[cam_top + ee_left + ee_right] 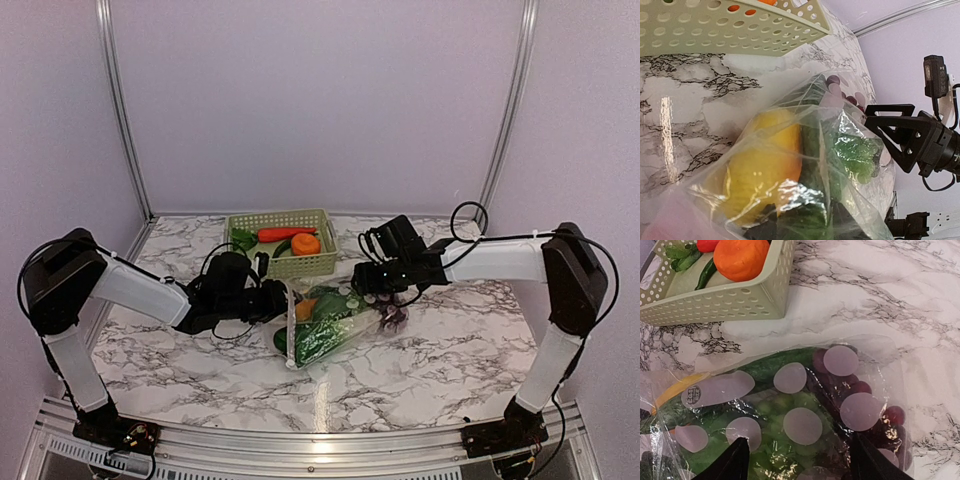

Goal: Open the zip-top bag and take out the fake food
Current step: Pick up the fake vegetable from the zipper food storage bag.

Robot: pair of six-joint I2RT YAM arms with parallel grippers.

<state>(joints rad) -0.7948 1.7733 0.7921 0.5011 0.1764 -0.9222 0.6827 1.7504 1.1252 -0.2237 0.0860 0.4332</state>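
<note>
The large clear crinkly zip-top bag (335, 330) lies on the white, grey-veined marble table (450, 365) at the centre of the top view, slanting from lower left to upper right. Its white zip strip (291, 335) runs along the left end. The fake food is inside it: a yellow-orange plastic fruit (765, 165) by the left end, a green bumpy leafy piece (855, 150) in the middle, and a purple grape bunch (890, 415) at the right end. Pale round spots (802, 425) are printed on the film.

The left gripper (278, 303) sits at the zip end. The bag fills much of its wrist view, and its two dark fingertips show through the clear film at the bottom, standing apart. The right gripper (362, 280) hangs over the grape end, and its black fingers (735, 465) stand well apart with the bag between them.

Bare marble lies open to the lower left and lower right of the bag, and at the far right. The pale green perforated plastic basket (290, 265) stands close beyond the bag, at the upper left, with a narrow strip of marble between them. It holds an orange round piece (306, 244), a long red piece (285, 234) and a green leafy piece (243, 238). Both arms close in on the bag from the sides.
</note>
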